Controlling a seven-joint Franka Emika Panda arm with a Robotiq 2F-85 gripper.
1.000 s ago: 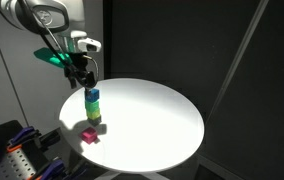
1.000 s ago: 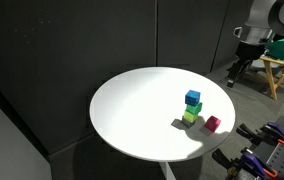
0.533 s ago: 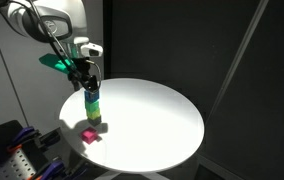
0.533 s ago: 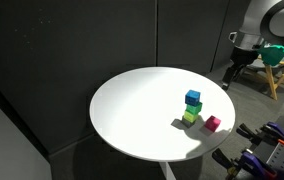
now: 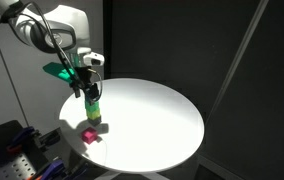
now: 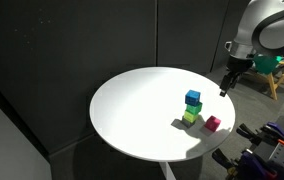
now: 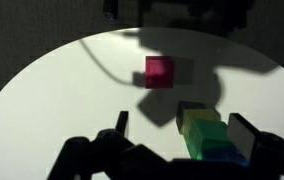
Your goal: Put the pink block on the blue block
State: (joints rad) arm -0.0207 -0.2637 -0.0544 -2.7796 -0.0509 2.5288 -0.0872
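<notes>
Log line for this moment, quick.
end effector: open, empty | pink block: on table, ungrasped | blue block: atop green block, top bare

A round white tabletop [image 6: 132,110] fills the middle of both exterior views, set against dark matte wall panels [image 6: 72,40]. Near its edge a small green cube [image 6: 192,109] sits stacked on a yellow-green cube [image 6: 189,119]. Beyond the table stands what looks like a wooden stool [image 6: 274,72]. Purple-and-orange-handled tools [image 6: 267,135], too small to identify, lie lower than the rim.
</notes>
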